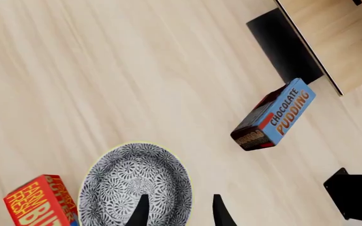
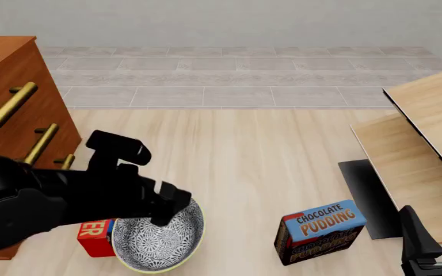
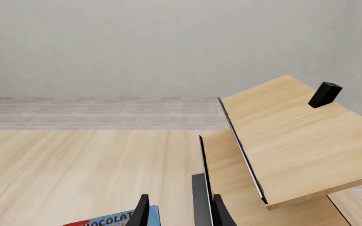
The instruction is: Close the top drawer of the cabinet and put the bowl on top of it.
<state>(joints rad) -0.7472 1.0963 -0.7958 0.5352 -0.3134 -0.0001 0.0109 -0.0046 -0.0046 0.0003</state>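
The bowl (image 1: 134,183) (image 2: 167,241), grey-and-white patterned with a pale rim, rests on the pale floor surface near the front. My left gripper (image 1: 181,214) is open just above it. One finger (image 1: 141,212) is over the bowl's inside and the other is outside the rim. In the front view my left arm (image 2: 67,195) covers the bowl's far edge. The cabinet (image 2: 10,63) stands at the left; its top drawer (image 2: 29,109), with the brass handle (image 2: 6,104), looks flush with the two below. My right gripper (image 2: 436,230) (image 3: 181,214) is open and empty at the front right.
A red butter box (image 2: 94,236) (image 1: 39,202) touches the bowl's left side. A blue chocolate pudding box (image 2: 321,230) (image 1: 275,115) lies to the bowl's right. A pale wooden table (image 2: 436,109) (image 3: 294,136) with a lower shelf stands at the right, close to my right gripper.
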